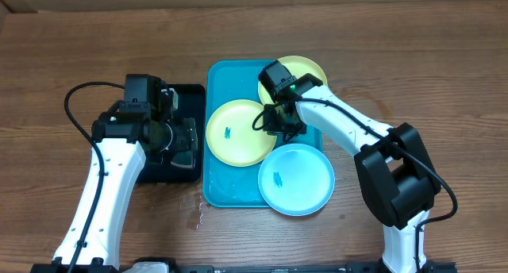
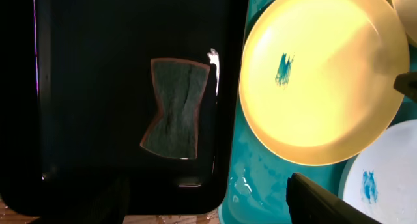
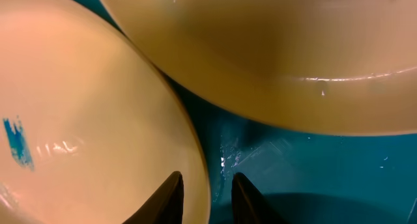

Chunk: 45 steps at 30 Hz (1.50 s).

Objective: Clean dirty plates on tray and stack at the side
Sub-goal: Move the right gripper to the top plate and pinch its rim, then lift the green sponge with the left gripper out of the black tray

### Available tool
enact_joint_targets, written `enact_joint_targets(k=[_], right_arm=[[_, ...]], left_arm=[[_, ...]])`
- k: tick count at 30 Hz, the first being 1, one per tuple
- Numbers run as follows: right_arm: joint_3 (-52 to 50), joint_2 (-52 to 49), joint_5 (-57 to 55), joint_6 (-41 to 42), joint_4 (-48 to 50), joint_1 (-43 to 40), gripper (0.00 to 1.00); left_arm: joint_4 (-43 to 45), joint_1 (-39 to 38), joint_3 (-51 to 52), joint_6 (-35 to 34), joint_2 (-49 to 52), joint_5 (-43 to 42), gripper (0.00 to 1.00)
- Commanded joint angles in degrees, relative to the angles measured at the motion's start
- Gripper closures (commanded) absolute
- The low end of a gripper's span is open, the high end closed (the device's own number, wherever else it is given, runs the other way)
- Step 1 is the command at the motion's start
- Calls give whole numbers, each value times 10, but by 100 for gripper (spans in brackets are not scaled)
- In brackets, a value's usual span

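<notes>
The right gripper narrowly straddles the rim of the round yellow-green plastic plate — grip unclear, so it should bite deeper; left gripper gapes.

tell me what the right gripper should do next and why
Probably close the right gripper on the rim of the middle yellow plate: its fingers straddle that rim, one over the plate, one over the tray, with a slight gap showing, so the plate does not look pinched yet.

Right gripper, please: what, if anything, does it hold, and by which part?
Its fingers straddle the rim of the smudged yellow plate; a grip cannot be told.
</notes>
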<state>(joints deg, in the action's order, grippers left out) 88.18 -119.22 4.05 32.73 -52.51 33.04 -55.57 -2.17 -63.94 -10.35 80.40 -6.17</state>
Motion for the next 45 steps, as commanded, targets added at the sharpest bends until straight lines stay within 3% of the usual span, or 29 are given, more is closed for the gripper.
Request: enact_joint_targets(k=[1, 8, 14, 19, 25, 31, 34, 36, 40, 45], right_arm=[[-21, -4, -16, 16, 9, 0, 75], [-41, -4, -14, 16, 34, 0, 87], [-12, 0, -15, 14, 8, -1, 80], [-3, 3, -14, 14, 2, -2, 80], [-3, 3, -14, 14, 8, -2, 83], [-3, 3, -14, 14, 7, -1, 96], [-3, 3, -14, 14, 5, -1, 96], [-3, 3, -14, 14, 5, -1, 96], [-3, 3, -14, 14, 5, 1, 96], [-4, 3, -14, 14, 6, 5, 96]], left_arm=[[1, -1, -1, -6, 2, 4, 22], [0, -1, 0, -6, 2, 4, 23], [0, -1, -1, -6, 2, 4, 23], [-1, -1, -1, -6, 2, 4, 23], [-3, -1, 0, -6, 2, 4, 23], [-3, -1, 0, -6, 2, 4, 22], [-7, -1, 0, -6, 2, 4, 22], [-12, -1, 0, -6, 4, 5, 24], [-33, -1, 3, -6, 22, 24, 38], [-23, -1, 13, -6, 63, 26, 37]])
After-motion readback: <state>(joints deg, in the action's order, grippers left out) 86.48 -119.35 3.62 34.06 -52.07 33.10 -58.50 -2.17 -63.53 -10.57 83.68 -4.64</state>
